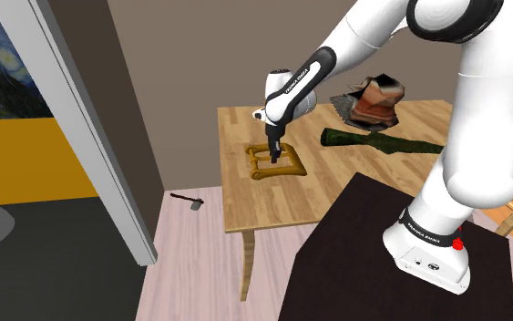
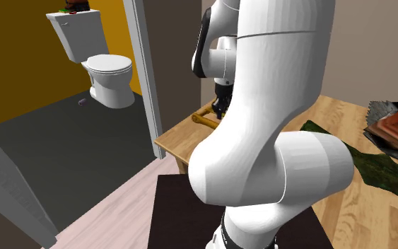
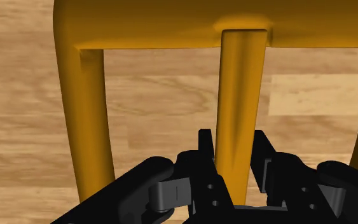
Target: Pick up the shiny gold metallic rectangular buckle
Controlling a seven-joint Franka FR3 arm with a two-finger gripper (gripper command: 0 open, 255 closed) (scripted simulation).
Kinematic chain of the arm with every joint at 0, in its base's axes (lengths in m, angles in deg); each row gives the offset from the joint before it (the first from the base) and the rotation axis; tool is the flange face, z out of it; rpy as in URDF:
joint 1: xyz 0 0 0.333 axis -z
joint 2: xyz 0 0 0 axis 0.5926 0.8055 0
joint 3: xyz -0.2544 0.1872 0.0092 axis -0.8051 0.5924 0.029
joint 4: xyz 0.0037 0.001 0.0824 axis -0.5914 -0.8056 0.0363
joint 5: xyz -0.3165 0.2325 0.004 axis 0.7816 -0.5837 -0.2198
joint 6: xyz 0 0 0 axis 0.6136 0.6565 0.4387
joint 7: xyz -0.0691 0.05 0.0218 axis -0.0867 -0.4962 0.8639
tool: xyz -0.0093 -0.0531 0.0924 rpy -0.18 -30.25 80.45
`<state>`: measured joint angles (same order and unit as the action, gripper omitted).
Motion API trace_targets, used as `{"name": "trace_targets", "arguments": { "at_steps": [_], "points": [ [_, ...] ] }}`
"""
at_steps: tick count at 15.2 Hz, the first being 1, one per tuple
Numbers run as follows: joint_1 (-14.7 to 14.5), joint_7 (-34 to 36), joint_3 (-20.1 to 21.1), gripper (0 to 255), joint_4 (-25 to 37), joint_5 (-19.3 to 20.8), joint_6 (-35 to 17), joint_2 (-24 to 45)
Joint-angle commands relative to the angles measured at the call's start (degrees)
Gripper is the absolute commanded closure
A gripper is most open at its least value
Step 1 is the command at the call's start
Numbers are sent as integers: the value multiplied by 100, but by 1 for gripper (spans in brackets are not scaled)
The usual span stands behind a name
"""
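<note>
On the light wooden table (image 1: 272, 208), near the edge at the shoulder view's left, the shiny gold metallic rectangular buckle (image 1: 286, 170) lies flat. The white arm reaches down over it, and the black two-finger gripper (image 1: 273, 153) stands upright directly above the frame's middle, its tips down at the level of the buckle. Seen from the wrist, the buckle (image 3: 238, 95) shows as a rectangular frame with one central bar running toward the camera; the gripper (image 3: 233, 137) straddles this bar, and the two fingers (image 3: 204, 153) stand open on its opposite sides, not yet closed on it, with the wood grain visible beneath. From the second exterior view, the gripper (image 2: 222, 107) descends behind the arm's white body, and one corner of the buckle (image 2: 204, 118) shows beside it near the table's far edge. Well apart from the buckle, a brown boot (image 1: 373, 98) and a long dark green object (image 1: 382, 143) rest on the same table.
</note>
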<state>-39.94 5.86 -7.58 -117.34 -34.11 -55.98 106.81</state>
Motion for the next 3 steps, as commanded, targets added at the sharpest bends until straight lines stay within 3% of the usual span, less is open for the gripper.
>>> {"name": "trace_targets", "arguments": {
  "at_steps": [1,3],
  "points": [
    [-9,22,-15,255,20,29,142,-124],
    [-9,24,-16,255,20,31,153,-134]
  ]
}}
